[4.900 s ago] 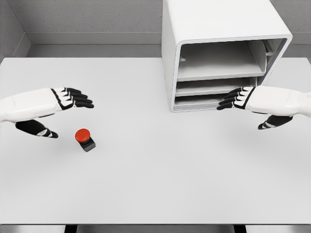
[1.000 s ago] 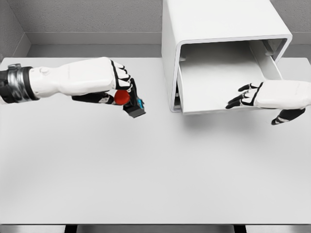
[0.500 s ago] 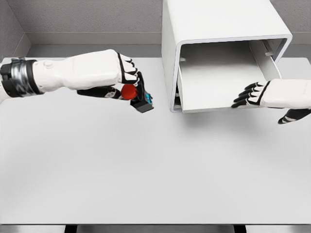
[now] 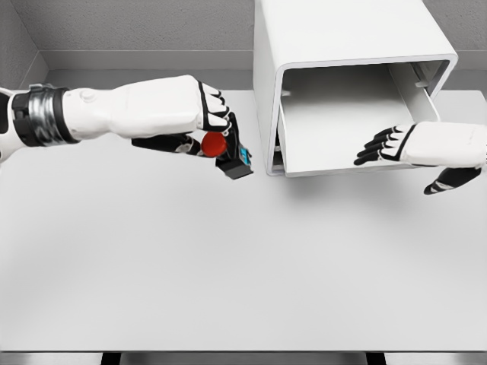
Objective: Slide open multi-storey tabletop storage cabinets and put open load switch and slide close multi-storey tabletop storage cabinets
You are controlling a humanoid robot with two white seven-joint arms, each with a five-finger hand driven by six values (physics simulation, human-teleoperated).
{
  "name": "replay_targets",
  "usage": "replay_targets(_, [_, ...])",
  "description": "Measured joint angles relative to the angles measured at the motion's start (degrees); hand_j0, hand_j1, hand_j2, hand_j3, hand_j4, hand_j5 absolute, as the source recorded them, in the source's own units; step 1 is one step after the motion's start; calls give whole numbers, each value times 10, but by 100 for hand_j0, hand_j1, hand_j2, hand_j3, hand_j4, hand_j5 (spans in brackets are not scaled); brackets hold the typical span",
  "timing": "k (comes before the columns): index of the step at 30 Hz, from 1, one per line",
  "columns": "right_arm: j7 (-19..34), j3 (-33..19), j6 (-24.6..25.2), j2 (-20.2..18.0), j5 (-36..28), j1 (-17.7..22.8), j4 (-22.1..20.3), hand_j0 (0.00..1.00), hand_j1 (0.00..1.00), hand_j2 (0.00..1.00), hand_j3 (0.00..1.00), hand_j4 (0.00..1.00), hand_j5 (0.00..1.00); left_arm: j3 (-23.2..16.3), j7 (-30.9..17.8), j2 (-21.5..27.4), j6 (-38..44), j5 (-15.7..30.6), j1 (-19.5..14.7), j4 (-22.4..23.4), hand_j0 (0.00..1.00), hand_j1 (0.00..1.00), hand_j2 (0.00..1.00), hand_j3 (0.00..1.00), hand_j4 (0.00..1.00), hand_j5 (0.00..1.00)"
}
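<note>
White table (image 4: 228, 274); white storage cabinet (image 4: 342, 46) stands at far right, drawer (image 4: 342, 122) pulled out.

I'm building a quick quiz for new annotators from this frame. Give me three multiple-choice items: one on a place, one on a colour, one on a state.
1. Where is the switch?
A. In the left hand, left of the cabinet
B. Lying in the tray
C. Lying on the table

2. What colour is the switch's button?
A. Green
B. Red
C. Yellow

3. How does the cabinet's tray stand?
A. Pushed fully in
B. Pulled out, nothing in it
C. Taken out and lying on the table

Answers:
1 A: the fingers grip it in the air, short of the cabinet.
2 B: a red cap sits on its dark base.
3 B: the tray juts past the cabinet front, its floor bare, the right hand open at its front edge.
</note>
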Motion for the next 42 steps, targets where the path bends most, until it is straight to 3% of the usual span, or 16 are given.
replay_targets(7, [1,1,86,26,-1,0,3,100,100,100,100,100,100,-1,0,-15,0,2,-3,1,41,41,41,41,41,41])
replay_targets(13, [5,6,101,30,15,11,3,100,100,100,100,100,100,-1,0,-13,0,2,-2,1,41,41,41,41,41,41])
replay_targets(23, [10,1,19,17,68,9,3,100,100,100,100,100,100,1,0,-9,1,7,-2,1,41,41,41,41,41,41])
replay_targets(34, [12,5,-10,-48,24,13,-8,100,100,100,100,100,100,-1,-1,-13,0,6,-4,4,41,41,41,41,41,41])
replay_targets(38, [-1,1,-11,-66,20,11,-8,100,100,100,100,100,100,0,0,-24,0,9,-19,4,41,41,41,41,41,41])
replay_targets(42, [-16,-14,-11,-75,-26,11,-8,100,100,100,100,100,100,-1,0,-43,0,11,-24,4,41,41,41,41,41,41])
